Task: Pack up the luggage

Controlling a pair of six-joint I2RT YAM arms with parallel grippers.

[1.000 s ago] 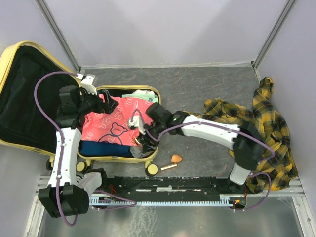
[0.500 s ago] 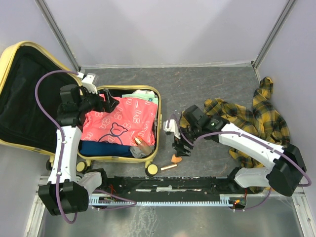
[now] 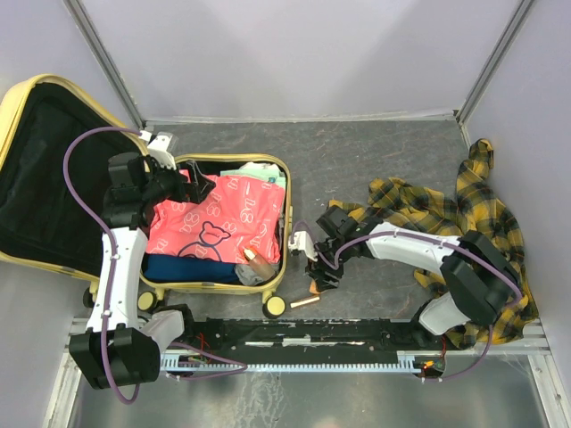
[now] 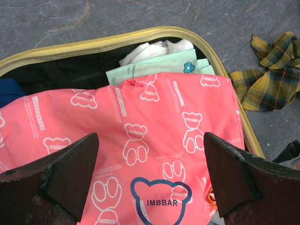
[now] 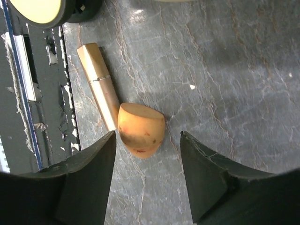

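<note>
The pale yellow luggage (image 3: 287,209) lies open at the left, its black-lined lid (image 3: 40,169) leaning back. Inside lie a pink bear-print garment (image 3: 214,218), a mint green garment (image 4: 159,70), a dark blue one (image 3: 192,267) and a small bottle (image 3: 252,259) near the front right corner. My left gripper (image 4: 152,187) is open and empty, hovering over the pink garment (image 4: 140,136). My right gripper (image 5: 147,173) is open and low over the table, right of the luggage. An orange egg-shaped sponge (image 5: 140,130) lies just ahead of its fingertips.
A gold tube (image 5: 99,84) lies touching the sponge, near a luggage wheel (image 5: 37,9) and the arms' black base rail (image 3: 303,334). A yellow plaid shirt (image 3: 464,214) is heaped at the right. Grey walls close the back and sides.
My right gripper has left the front right corner of the luggage, where the small bottle now lies, and has moved right and down over the sponge. The left arm has barely moved.
</note>
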